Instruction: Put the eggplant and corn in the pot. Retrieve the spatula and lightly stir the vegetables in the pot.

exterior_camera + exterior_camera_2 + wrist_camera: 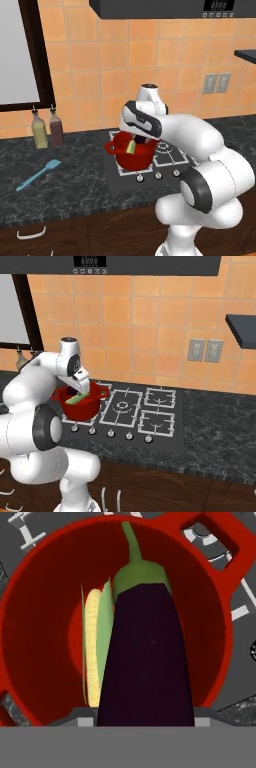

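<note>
While the pincer (145,724) grips it, the eggplant (147,662) is held roughly level over the pot (220,637).

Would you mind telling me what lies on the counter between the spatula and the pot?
In the left base view, only bare dark counter lies between the spatula and the pot; two bottles stand further back.

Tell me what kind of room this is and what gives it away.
A kitchen, rendered. A gas hob is set into a dark stone counter, the wall behind is orange tile, and a red pot stands on a burner.
</note>
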Motion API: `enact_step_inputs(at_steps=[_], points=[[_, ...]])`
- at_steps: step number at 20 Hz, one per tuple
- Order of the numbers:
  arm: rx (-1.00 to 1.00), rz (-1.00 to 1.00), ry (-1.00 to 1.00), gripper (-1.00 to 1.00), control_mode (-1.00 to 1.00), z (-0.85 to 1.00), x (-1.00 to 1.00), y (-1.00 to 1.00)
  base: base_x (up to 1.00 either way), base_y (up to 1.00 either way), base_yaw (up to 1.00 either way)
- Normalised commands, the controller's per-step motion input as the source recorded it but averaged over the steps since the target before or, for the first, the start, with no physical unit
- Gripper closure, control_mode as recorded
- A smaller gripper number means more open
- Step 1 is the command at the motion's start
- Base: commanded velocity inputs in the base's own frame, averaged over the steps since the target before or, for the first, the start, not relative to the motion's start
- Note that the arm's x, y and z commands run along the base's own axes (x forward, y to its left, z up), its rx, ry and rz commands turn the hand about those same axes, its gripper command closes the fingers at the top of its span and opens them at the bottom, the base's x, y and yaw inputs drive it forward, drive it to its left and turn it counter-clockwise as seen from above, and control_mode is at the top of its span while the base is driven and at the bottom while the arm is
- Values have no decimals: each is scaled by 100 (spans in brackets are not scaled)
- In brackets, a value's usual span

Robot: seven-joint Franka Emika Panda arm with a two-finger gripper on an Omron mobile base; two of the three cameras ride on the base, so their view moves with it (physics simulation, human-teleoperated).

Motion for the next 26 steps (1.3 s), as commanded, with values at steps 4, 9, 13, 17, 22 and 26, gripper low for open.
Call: enact_step_inputs(at_steps=[4, 9, 13, 17, 22, 26], points=[[-1, 0, 5, 100, -100, -40, 12, 17, 0, 0, 0], [0, 0, 6, 100, -100, -33, 14, 4, 0, 0, 0], [0, 0, 2, 100, -100, -24, 8, 0, 0, 0, 0], [0, 0, 0, -100, -100, -8, 4, 1, 0, 0, 0], [0, 0, 0, -100, -100, 0, 0, 0, 0, 0, 0], [0, 0, 0, -100, -100, 0, 0, 0, 0, 0, 0]])
